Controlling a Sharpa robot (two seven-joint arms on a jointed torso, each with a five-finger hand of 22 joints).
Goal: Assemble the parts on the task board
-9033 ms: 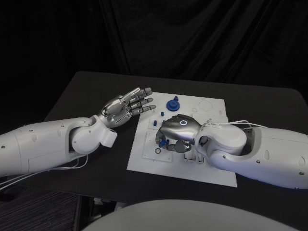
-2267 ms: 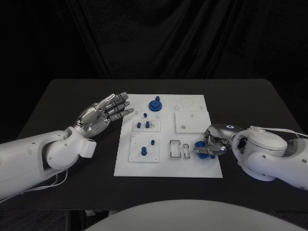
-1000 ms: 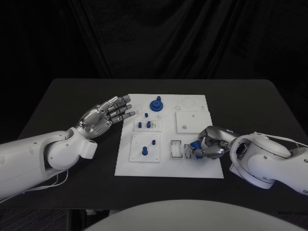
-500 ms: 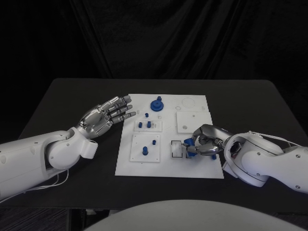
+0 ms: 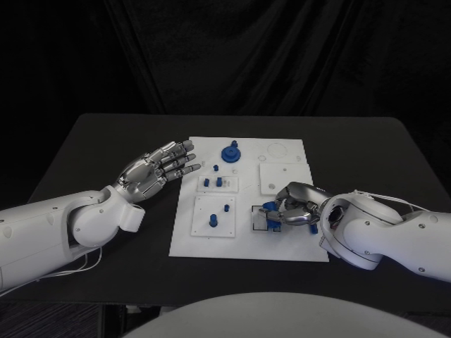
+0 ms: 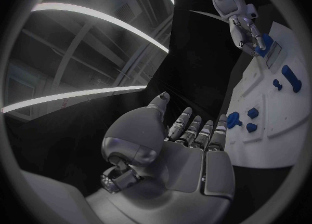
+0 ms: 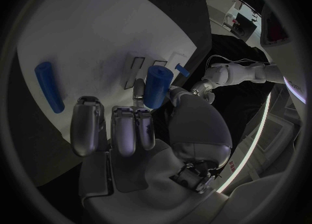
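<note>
Right hand point(image 7: 140, 130) pinches blue part point(image 7: 156, 86) just above task board point(image 7: 98, 31).

left robot hand point(image 5: 160, 166) raised, fingers spread, right robot hand point(image 5: 292, 202) pinching

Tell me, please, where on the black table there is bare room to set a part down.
Bare black table lies beyond the open left hand and left of the white task board; another strip lies between the board and the table's right edge. The board's near right part is crowded: the right hand holds a blue cylindrical part there.
</note>
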